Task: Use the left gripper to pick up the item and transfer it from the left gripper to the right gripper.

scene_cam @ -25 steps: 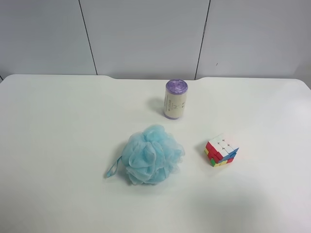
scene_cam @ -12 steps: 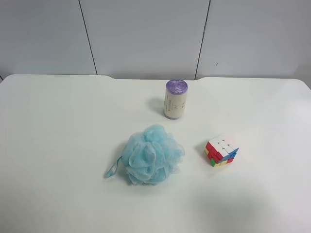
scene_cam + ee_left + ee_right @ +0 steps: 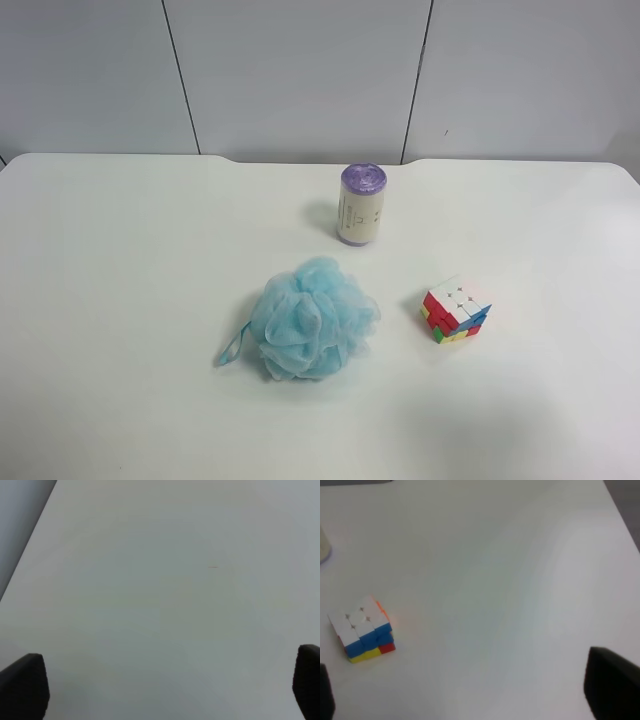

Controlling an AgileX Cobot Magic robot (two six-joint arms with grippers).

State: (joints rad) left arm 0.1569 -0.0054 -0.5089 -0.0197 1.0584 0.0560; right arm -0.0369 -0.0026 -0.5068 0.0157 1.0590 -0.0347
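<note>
The item, a small puzzle cube point(image 3: 456, 309) with a white top and red, blue, yellow and green sides, sits on the white table point(image 3: 120, 260) to the right of the pouf. Neither arm shows in the exterior high view. In the right wrist view the cube point(image 3: 364, 630) lies ahead of the right gripper point(image 3: 470, 700), apart from it; the black fingertips point(image 3: 612, 685) stand wide, open and empty. The left gripper point(image 3: 165, 690) is open too, its fingertips point(image 3: 24, 685) far apart over bare table. The cube is out of the left wrist view.
A fluffy light-blue bath pouf point(image 3: 311, 318) lies mid-table, and a purple-topped cylindrical roll point(image 3: 361, 204) stands behind it. The roll's edge point(image 3: 323, 547) shows in the right wrist view. A table edge point(image 3: 30, 530) runs past the left gripper.
</note>
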